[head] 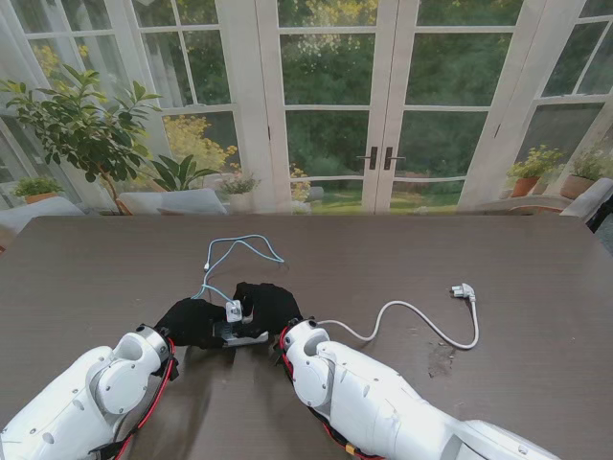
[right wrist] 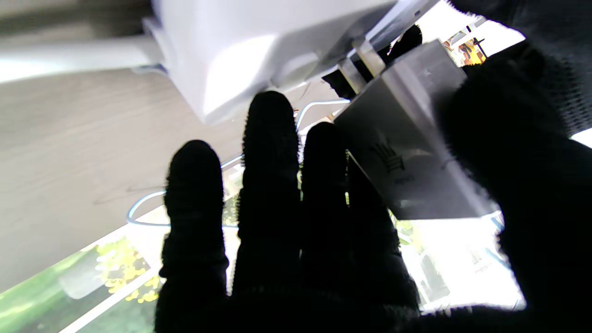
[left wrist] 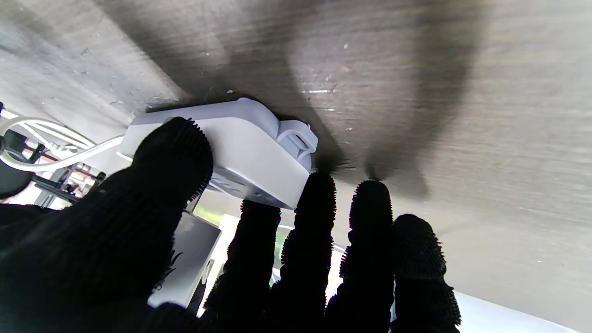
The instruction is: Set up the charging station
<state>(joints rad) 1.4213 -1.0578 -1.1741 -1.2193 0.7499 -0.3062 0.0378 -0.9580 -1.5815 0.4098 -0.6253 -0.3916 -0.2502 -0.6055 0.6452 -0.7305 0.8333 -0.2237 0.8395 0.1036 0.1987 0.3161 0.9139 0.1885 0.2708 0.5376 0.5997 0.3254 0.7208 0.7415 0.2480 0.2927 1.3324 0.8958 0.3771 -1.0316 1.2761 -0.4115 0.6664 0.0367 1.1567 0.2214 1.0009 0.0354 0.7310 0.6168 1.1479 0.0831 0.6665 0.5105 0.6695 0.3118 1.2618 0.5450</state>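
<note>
Power strip, white, lay on the dark table close in front of the robot, its long axis running left to right between both hands. Left hand pinned it, thumb across the top and fingertips at its end. Right hand was clamped on a white charger block, thumb against 1 face, its 2 metal prongs pointing at the strip's socket face, just beside it; whether they were seated I could not tell. A faint logo marked the charger, unreadable. The strip's cord ran right to a loose plug, well apart.
</note>
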